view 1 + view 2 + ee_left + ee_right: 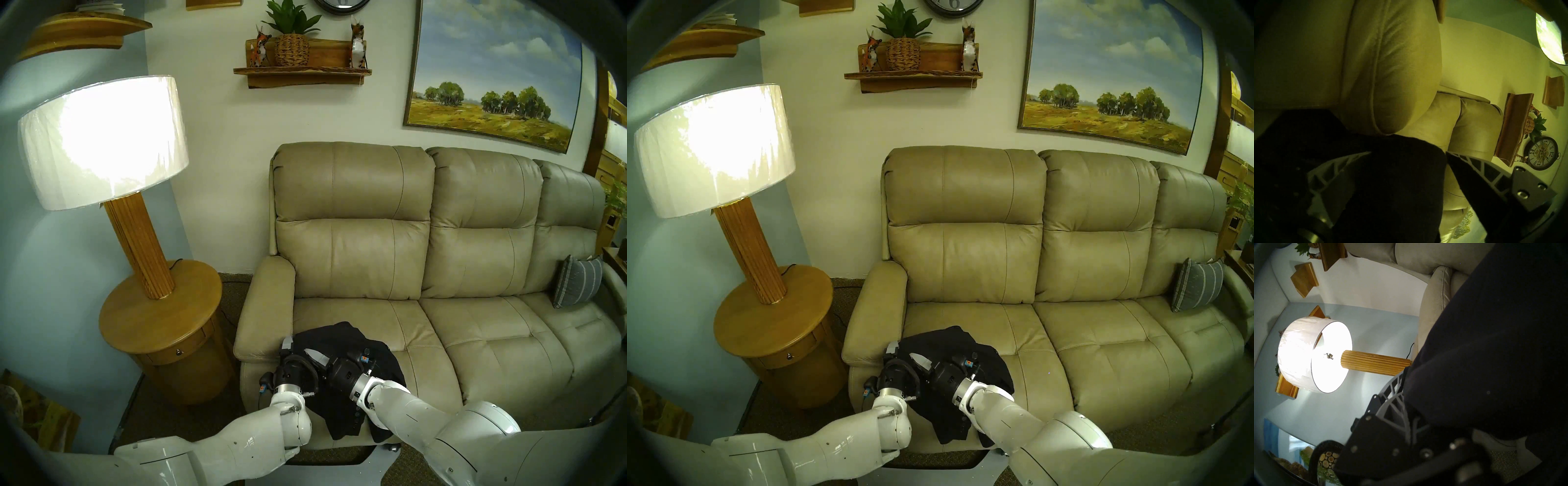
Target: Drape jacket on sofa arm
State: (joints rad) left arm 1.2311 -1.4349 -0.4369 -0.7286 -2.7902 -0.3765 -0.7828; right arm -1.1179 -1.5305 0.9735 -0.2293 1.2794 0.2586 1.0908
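Both head cameras looked down at the sofa (441,271) from in front; the tilted wrist cameras sat close against the jacket (1390,186), sharing the sofa arm (1434,299).

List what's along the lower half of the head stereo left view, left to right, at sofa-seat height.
Round wooden side table → sofa arm → left gripper → black jacket → right gripper overlaps the jacket, so unordered → bare seat cushions → grey striped throw pillow.
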